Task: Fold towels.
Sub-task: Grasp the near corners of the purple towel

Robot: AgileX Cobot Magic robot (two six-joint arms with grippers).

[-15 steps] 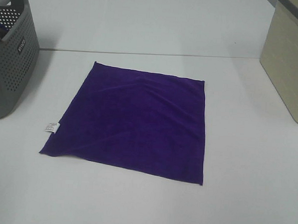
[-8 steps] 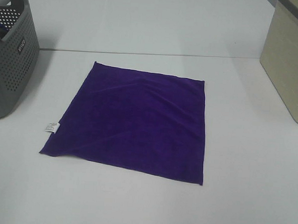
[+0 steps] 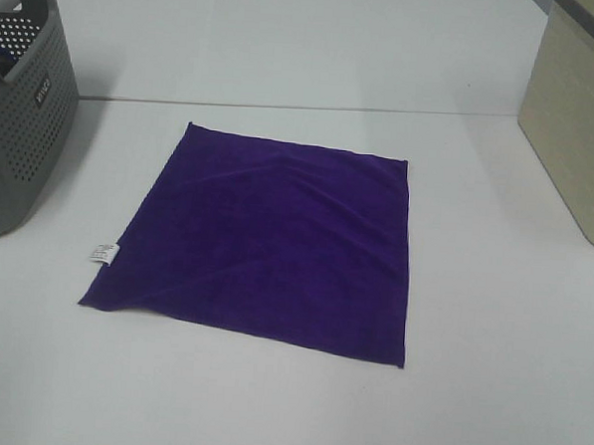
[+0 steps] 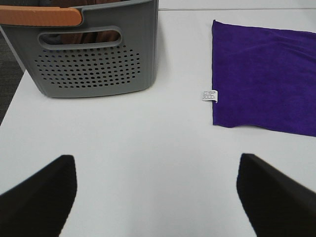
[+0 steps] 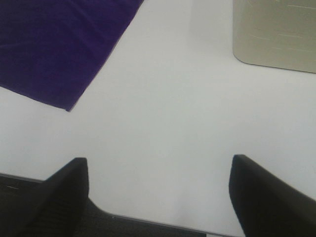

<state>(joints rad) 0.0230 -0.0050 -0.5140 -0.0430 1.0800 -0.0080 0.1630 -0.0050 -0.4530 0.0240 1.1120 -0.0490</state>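
Observation:
A deep purple square towel [image 3: 276, 243] lies flat and unfolded in the middle of the white table, with a small white tag [image 3: 102, 253] on its left edge. It also shows in the left wrist view [image 4: 266, 79] with its tag [image 4: 209, 95], and one corner shows in the right wrist view [image 5: 54, 49]. My left gripper [image 4: 155, 197] is open and empty over bare table, short of the towel's tag edge. My right gripper [image 5: 158, 197] is open and empty near the table's front edge, beside the towel's corner. Neither gripper shows in the exterior high view.
A grey perforated basket [image 3: 23, 118] stands at the left; it also shows in the left wrist view [image 4: 89, 59] with an orange handle and cloth inside. A beige bin [image 3: 581, 118] stands at the right, also in the right wrist view [image 5: 276, 34]. The table's front edge [image 5: 148, 224] is close.

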